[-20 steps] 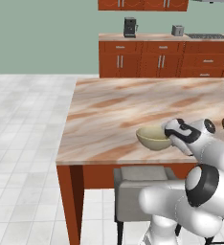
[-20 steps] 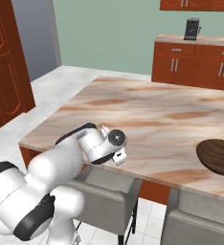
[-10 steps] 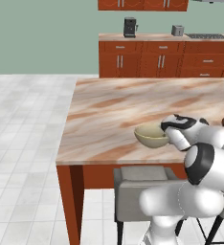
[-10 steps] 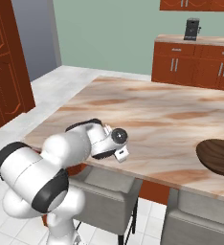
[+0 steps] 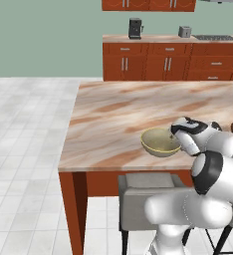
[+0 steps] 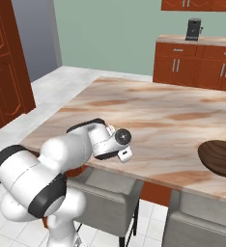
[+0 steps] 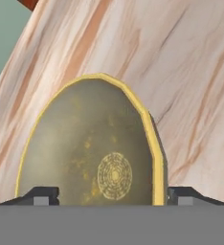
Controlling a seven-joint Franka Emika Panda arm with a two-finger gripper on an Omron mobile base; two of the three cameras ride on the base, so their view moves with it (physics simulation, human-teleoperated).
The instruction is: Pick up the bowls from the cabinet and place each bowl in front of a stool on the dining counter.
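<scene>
Claw (image 7: 112,196) spread wide, fingertips (image 7: 42,195) astride one side of the rim, gripping nothing | olive-tan bowl (image 5: 160,142): pale yellow rim, mottled inside with a round patterned centre, upright on dining counter (image 5: 113,114) near its front edge, above grey stool (image 5: 143,191) | dark brown bowl (image 6: 220,157) well apart to the right on the marble.

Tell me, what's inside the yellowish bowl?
Nothing loose: the olive-tan bowl shows just a round pattern on its bare bottom. Its near edge is hidden at the picture's bottom. It sits on the marble dining counter.
</scene>
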